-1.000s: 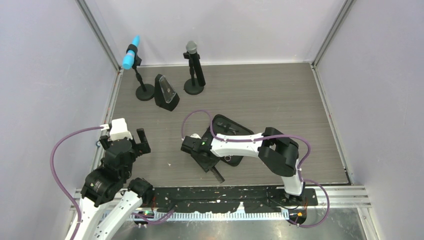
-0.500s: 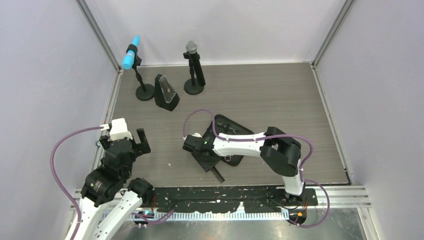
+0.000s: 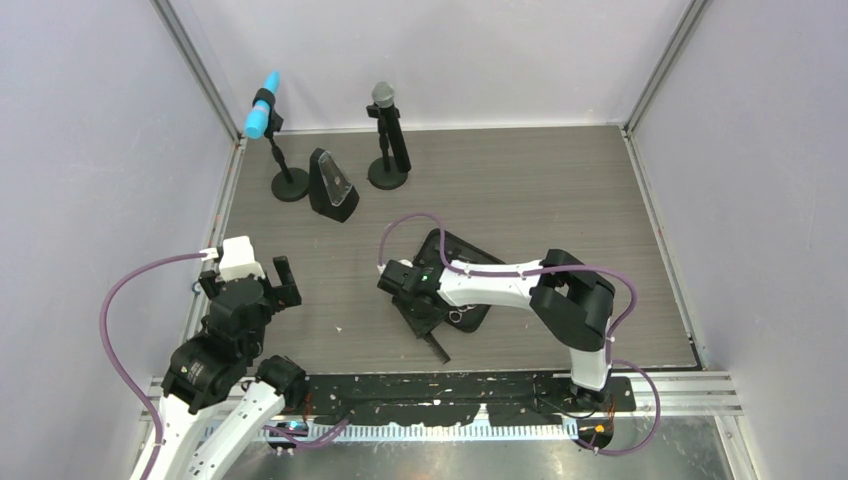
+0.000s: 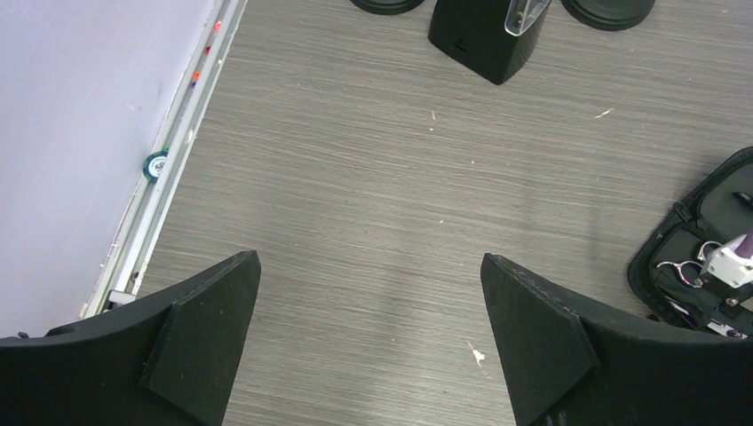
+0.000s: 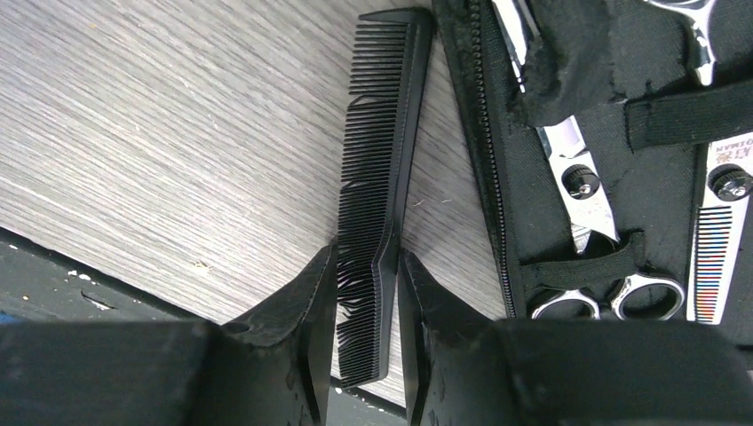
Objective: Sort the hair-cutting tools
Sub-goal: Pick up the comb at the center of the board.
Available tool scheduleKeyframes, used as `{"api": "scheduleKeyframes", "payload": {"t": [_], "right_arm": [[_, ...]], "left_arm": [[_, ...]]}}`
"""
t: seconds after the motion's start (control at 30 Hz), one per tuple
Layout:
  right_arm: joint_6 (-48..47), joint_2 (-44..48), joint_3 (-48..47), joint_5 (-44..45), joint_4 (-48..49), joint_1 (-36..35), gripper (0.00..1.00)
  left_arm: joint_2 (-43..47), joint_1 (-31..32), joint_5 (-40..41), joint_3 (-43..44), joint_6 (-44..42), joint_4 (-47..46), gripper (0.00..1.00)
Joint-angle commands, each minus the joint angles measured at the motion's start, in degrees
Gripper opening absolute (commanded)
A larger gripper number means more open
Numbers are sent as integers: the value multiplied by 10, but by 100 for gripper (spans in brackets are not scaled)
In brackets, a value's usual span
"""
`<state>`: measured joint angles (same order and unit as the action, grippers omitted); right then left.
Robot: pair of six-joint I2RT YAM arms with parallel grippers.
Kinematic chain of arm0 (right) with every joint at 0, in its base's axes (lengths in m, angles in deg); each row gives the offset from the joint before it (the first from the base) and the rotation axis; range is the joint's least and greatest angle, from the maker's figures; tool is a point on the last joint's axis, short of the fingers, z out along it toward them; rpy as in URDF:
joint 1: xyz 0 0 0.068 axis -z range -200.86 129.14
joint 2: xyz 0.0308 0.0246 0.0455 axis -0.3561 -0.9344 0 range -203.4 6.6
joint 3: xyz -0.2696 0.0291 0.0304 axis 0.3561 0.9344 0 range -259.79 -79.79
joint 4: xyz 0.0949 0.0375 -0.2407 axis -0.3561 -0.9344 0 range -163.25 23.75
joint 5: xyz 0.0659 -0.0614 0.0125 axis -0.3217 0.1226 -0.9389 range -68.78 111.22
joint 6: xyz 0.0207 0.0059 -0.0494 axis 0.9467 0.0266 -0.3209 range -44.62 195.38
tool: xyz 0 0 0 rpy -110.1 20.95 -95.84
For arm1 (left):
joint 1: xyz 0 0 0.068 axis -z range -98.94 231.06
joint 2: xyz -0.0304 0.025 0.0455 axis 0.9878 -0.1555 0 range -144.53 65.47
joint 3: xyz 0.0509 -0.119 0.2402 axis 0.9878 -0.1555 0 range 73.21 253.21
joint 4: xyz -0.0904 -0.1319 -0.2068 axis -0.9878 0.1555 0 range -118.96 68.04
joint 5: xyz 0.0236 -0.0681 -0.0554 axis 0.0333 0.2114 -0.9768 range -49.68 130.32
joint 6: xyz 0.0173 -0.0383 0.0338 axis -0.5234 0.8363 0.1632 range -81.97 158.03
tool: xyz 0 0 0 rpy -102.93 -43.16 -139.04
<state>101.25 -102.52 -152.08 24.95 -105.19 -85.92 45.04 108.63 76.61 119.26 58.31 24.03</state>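
Comb (image 5: pixel 384 169): long, narrow, black, with one straight spine. Teeth are coarser along the far stretch and finer toward the near end. It lies flat on the wood-grain tabletop (image 4: pixel 373 160).

Right hand (image 5: pixel 366 337): grasping the comb at its near end. One finger (image 5: pixel 311 337) sits against the teeth and the other against the spine. Most of the comb's length runs straight out past the fingertips, away from the wrist. The nearest bit passes back between the fingers over the dark strip at the tabletop's edge.

Pouch (image 5: pixel 497 177): black, zippered, lying open just outside the spine-side finger, with its zipper edge running alongside the comb.

Scissors (image 5: pixel 577 191): silver, strapped in the pouch under black elastic, finger loops toward the wrist. Second scissors (image 5: pixel 721 240): silver with a toothed blade, farther out on the same side.

Left hand (image 4: pixel 368 262): released, fingers spread wide over bare tabletop with nothing between them. The comb is well off to its side.
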Motion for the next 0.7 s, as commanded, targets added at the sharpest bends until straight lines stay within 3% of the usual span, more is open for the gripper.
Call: {"api": "scheduleKeyframes", "payload": {"t": [0.0, 0.23, 0.53, 0.67], "right_arm": [[5, -44, 42, -5, 15, 5, 25], [-6, -15, 45, -8, 14, 10, 12], [-24, 41, 68, -67, 48, 43, 10], [-30, 54, 90, -98, 78, 61, 9]], "left_arm": [[-8, -5, -1, -3, -10, -26, 100], [-8, -5, 0, -3, -10, -25, 100], [-6, -5, -3, -2, -9, -24, 100], [-6, -5, -59, 7, 26, -11, 100]]}}
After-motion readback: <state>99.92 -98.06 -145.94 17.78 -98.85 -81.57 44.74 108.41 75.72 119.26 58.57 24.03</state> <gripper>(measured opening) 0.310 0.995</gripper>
